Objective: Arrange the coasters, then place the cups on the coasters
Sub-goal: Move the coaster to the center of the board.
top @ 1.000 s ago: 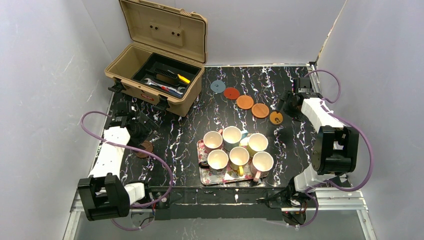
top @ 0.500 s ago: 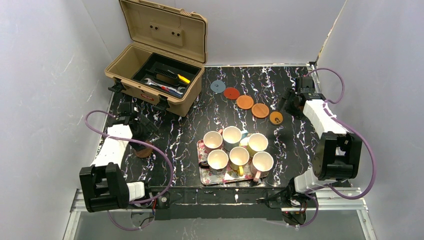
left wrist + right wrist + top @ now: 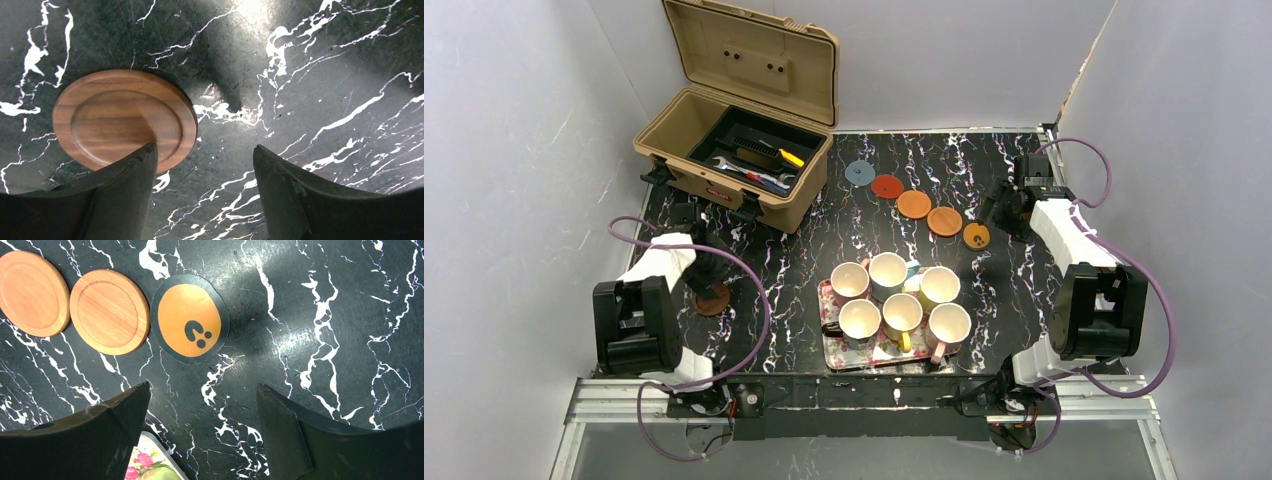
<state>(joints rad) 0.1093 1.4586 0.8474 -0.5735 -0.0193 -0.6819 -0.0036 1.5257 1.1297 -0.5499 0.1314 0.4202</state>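
Black white-veined tabletop (image 3: 824, 240), grey walls (image 3: 524, 150) around it. Upper left of the top view: open tan toolbox (image 3: 754, 60), tools (image 3: 749, 170) inside.

Left of centre, my left hand (image 3: 707, 272) sits low over the tabletop at the dark brown coaster (image 3: 715, 299), which lies alone, well apart from the other coasters. In the left wrist view the coaster lies flat at centre-left. One finger (image 3: 125, 190) overlaps its lower right edge and the other is off to the right over bare marble. Left hand is released, nothing between the fingers. Can't tell if the finger touches the coaster.

Bottom centre: floral tray (image 3: 849, 358) carrying all six cups (image 3: 902, 310), upright, two rows of three, packed close.

Upper centre going right, five discs run in a diagonal line down-right, nearly edge to edge: blue-grey coaster (image 3: 859, 173), red coaster (image 3: 886, 187), orange coaster (image 3: 913, 204), wooden coaster (image 3: 944, 221), yellow-orange coaster (image 3: 976, 236).

Right side: my right hand (image 3: 1002, 208) is just beside the yellow-orange coaster. In the right wrist view it is released, fingers wide over bare marble. That coaster, dark-rimmed with a dark mark, sits at upper centre-left of the frame, and a tray corner shows at bottom left.
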